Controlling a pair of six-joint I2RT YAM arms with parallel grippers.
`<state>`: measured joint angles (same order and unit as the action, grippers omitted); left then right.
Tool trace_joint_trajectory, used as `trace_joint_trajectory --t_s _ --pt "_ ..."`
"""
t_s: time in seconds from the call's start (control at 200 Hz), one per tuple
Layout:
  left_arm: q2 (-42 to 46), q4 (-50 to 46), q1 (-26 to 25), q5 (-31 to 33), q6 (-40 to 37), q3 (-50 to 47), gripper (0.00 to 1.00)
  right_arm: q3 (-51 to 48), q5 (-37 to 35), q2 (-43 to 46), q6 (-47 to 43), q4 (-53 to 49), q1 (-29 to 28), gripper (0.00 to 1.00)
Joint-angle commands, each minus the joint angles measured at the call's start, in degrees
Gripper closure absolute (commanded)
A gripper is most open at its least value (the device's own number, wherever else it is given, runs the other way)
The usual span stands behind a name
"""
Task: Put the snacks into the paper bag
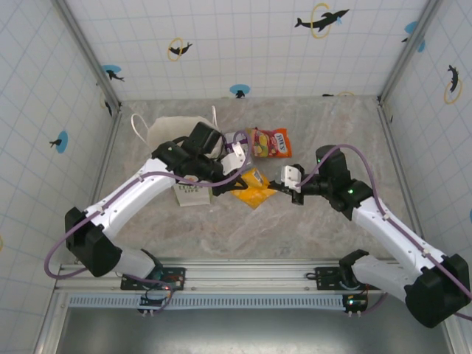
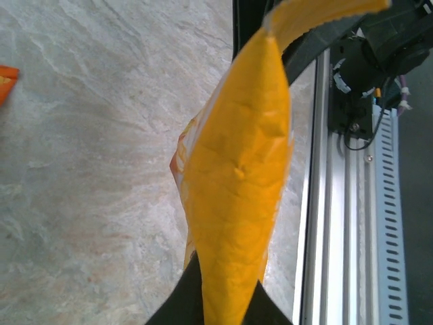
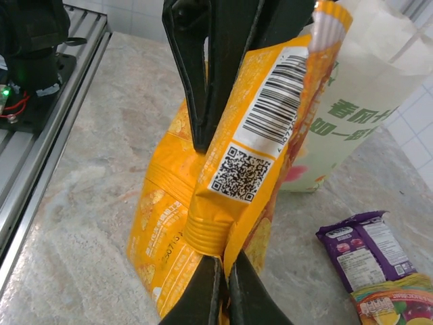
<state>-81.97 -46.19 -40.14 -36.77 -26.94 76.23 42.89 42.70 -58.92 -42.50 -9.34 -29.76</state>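
Observation:
A yellow-orange snack packet (image 1: 254, 190) is held up off the table between both grippers. My left gripper (image 1: 227, 183) is shut on one end of this yellow packet (image 2: 237, 183), with its black fingers (image 2: 172, 305) on either side. My right gripper (image 3: 225, 288) is shut on the crimped edge of the same yellow packet (image 3: 250, 135), whose barcode faces the camera. The left gripper's black fingers (image 3: 203, 81) clamp it from above. The white paper bag (image 1: 173, 133) stands just left of the packet, and its green print shows in the right wrist view (image 3: 355, 115). More packets (image 1: 271, 143) lie behind, among them a purple one (image 3: 362, 247).
A red-and-yellow packet (image 3: 399, 301) lies beside the purple one. An orange packet corner (image 2: 5, 80) shows at the left edge. The metal base rail (image 2: 338, 223) runs along the table's near edge. Tiled walls (image 1: 243, 44) enclose the table.

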Motion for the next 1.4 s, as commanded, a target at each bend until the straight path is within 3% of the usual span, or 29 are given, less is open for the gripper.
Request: trace_joint_trajectory --t_s 0.0,0.17,0.41,0.66,0.846,1.056,1.391 --pt "2.36 2.19 -0.38 0.54 1.30 0.94 0.95 -1.61 -3.68 2.03 4.18 6.07 -0.21 0.83" --pt "5.58 7.38 -0.38 7.32 4.75 -0.61 0.97 -4.18 -12.19 4.93 13.19 12.90 0.38 0.55" --pt "11.35 17.45 -0.38 19.71 13.01 -1.12 1.00 -11.45 -22.19 9.92 25.10 26.40 2.54 0.41" --pt "18.01 33.60 -0.38 39.80 22.77 -2.67 1.00 -12.75 -21.57 8.60 29.40 27.70 3.40 0.40" --pt "20.89 41.37 -0.38 51.38 24.00 -3.88 1.00 -13.14 -19.05 6.92 30.38 29.54 3.08 0.41" --pt "20.69 41.43 -0.38 61.31 23.93 -3.42 1.00 -13.09 -18.35 5.50 30.39 29.67 2.43 0.43" --pt "17.99 25.10 -0.29 74.44 29.95 1.12 1.00 -13.32 -17.92 4.44 30.17 29.36 1.39 0.43"
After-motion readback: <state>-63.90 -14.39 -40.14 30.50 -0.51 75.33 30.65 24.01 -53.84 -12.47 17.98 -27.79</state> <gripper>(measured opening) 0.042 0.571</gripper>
